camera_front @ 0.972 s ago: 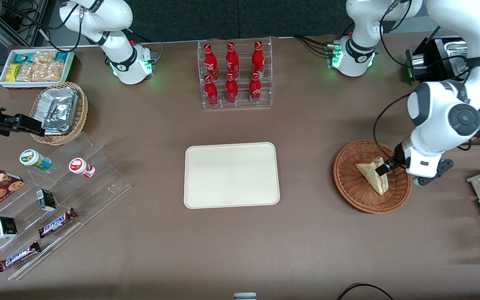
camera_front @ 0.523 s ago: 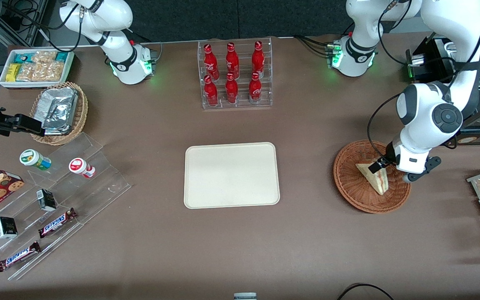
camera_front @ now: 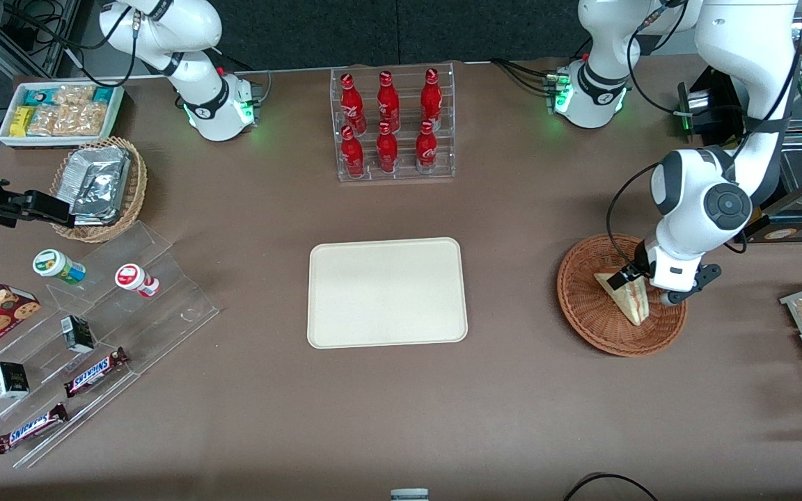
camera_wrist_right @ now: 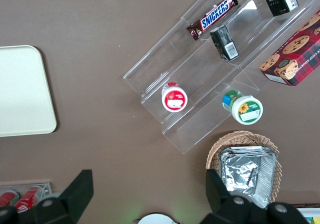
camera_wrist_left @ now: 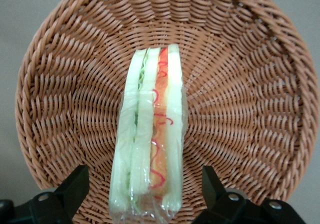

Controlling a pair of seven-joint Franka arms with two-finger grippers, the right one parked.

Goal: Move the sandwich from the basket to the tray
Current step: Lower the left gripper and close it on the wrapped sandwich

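Sandwich (camera_wrist_left: 150, 134) on edge in the basket (camera_wrist_left: 260, 109), long axis running straight away from the gripper (camera_wrist_left: 145, 189); fingers (camera_wrist_left: 75, 186) spread wide, one each side of the near end, gripping nothing; free wicker on both flanks for closing; tray (camera_front: 387, 292) well apart toward the parked arm's end.

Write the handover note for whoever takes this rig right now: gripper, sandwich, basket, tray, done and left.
Gripper: open, low over the basket, fingers straddling the sandwich, nothing gripped.
Sandwich: in the basket, standing on edge, wrapped in clear film.
Tray: mid-table, nothing on it, toward the parked arm's end from the basket.
Done: gripper lined up on the sandwich.
Left: close, lift, carry to the tray, release.
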